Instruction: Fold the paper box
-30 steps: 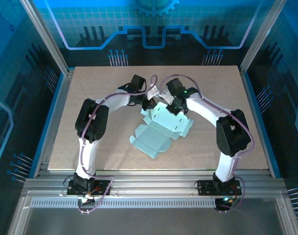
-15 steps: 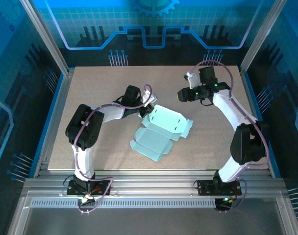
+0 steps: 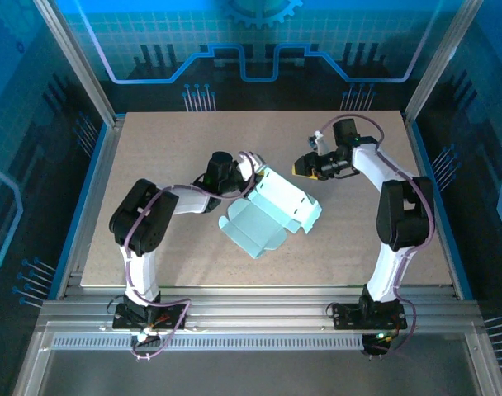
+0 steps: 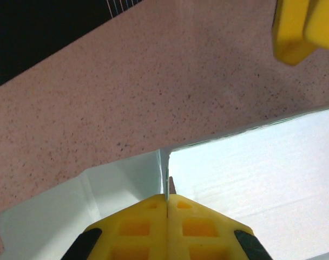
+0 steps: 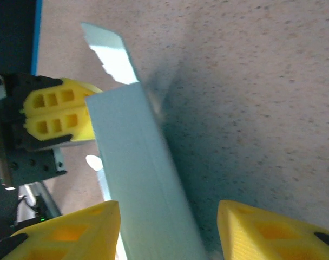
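Note:
The paper box (image 3: 263, 221) is a pale mint card blank lying mid-table, its rear panel (image 3: 286, 198) lifted up off the board. My left gripper (image 3: 252, 175) pinches the left corner of that panel; in the left wrist view its jaws (image 4: 168, 199) are shut on the thin card edge (image 4: 168, 173), with the bright panel (image 4: 262, 162) to the right. My right gripper (image 3: 304, 168) hovers just behind the panel's right end. In the right wrist view it (image 5: 167, 233) stands open with the raised panel (image 5: 137, 173) between its fingers, touching neither pad.
The speckled tan board (image 3: 168, 247) has free room on all sides of the box. Aluminium rails (image 3: 259, 301) run along the near edge and blue enclosure walls (image 3: 36, 165) stand left and right. The left gripper's yellow fingers (image 5: 56, 116) show beyond the panel.
My right gripper let go of the box, swung back to the right and opened, then came nearer the panel again. The left gripper lifted the rear panel, and the blank shifted slightly.

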Controlling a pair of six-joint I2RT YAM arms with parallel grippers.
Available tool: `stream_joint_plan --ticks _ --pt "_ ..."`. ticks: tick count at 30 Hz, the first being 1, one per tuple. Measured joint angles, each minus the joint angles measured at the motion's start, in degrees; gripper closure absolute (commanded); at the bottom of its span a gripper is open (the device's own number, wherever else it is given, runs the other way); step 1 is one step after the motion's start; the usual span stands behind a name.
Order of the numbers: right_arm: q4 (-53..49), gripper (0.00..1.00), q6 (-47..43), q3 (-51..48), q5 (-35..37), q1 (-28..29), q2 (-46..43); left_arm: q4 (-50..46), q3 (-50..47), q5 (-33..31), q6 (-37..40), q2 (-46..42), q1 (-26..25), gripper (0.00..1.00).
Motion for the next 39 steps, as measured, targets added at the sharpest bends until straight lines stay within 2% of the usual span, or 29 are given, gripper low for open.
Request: stream_joint_plan --ticks 11,18,25,31,37,39 --pt "3.9 0.55 4.1 0.2 -6.7 2.8 1.8 9.0 -1.1 -4.7 -1.3 0.0 -1.6 1.00" --pt "4.8 0.59 4.5 -0.5 -7.1 2.9 1.8 11.8 -1.9 -6.9 -1.6 0.2 -2.4 1.00" --pt "5.6 0.54 4.2 -1.9 -4.7 3.5 1.2 14.2 -2.8 -9.0 -3.0 1.4 -2.8 1.00" --pt "5.9 0.52 3.0 -5.0 2.9 4.4 -5.0 15.6 -3.2 -10.0 -3.0 1.8 -2.8 1.00" --pt "7.3 0.59 -1.9 -8.9 20.4 10.6 -14.8 16.7 -3.2 -10.5 -3.0 2.0 -2.8 1.00" --pt "8.3 0.61 -3.5 -11.3 23.8 13.1 -17.7 17.2 -3.3 -10.6 -3.0 2.2 -2.8 1.00"
